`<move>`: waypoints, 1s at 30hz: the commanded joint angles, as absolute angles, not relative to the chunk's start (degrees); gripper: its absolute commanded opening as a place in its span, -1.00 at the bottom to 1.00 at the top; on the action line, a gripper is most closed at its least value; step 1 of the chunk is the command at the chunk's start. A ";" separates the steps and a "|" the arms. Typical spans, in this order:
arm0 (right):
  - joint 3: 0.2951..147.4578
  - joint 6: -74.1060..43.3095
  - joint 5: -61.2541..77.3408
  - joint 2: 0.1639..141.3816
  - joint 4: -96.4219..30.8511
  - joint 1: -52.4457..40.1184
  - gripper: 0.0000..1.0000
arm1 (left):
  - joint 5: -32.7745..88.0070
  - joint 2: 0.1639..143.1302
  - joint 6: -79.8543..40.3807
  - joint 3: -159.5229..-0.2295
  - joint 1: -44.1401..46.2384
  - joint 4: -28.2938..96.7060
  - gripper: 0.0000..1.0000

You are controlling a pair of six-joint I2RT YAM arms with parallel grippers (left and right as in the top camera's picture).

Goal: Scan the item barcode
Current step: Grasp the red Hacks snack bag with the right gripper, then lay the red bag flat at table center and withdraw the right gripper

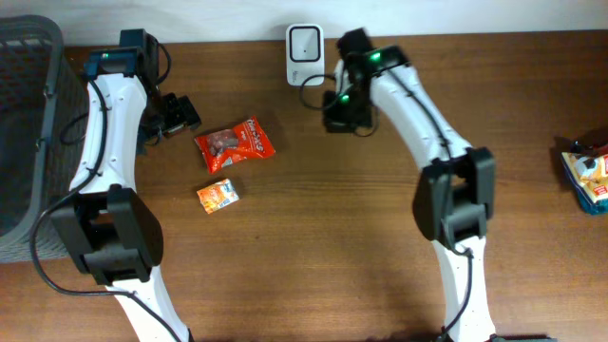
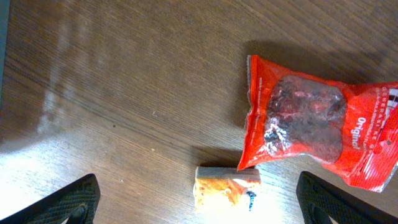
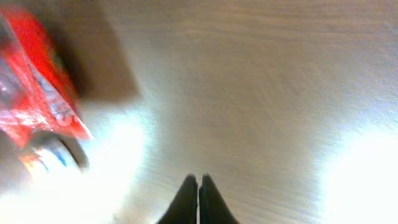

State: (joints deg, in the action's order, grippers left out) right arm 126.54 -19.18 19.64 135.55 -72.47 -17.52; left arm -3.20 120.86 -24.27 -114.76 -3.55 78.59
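Two items lie on the wooden table: a red snack packet [image 1: 235,142] [image 2: 323,124] and a small orange packet [image 1: 218,195] [image 2: 227,185]. No barcode shows on either. The white scanner [image 1: 304,43] stands at the table's back edge. My left gripper [image 1: 180,114] [image 2: 199,205] hovers open just left of the red packet; in its wrist view the orange packet lies between its fingertips [image 2: 71,200], untouched. My right gripper [image 1: 340,112] [image 3: 199,186] is shut on nothing, just right of the scanner and above bare wood. Its blurred wrist view catches the red packet [image 3: 37,93] at the left edge.
A dark mesh basket [image 1: 28,133] fills the left side. More snack packets [image 1: 589,176] lie at the right edge. A black cable [image 1: 312,84] loops out from the right gripper.
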 commanded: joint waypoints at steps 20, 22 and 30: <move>125.95 -26.02 26.35 149.08 -45.25 -30.20 -0.92 | -2.96 121.30 -24.80 -115.22 -3.66 78.52 0.98; 126.06 -25.15 21.41 143.81 -53.28 -26.55 -0.92 | -2.96 121.30 -24.80 -115.22 -3.66 78.52 0.98; 125.84 -13.72 3.84 134.78 -85.47 -19.31 -0.01 | -2.96 121.30 -24.80 -115.22 -3.66 78.52 0.98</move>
State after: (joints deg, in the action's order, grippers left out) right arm 126.13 -14.74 10.33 135.81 -83.24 -18.76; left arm -3.20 121.10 -24.27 -114.76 -3.46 78.46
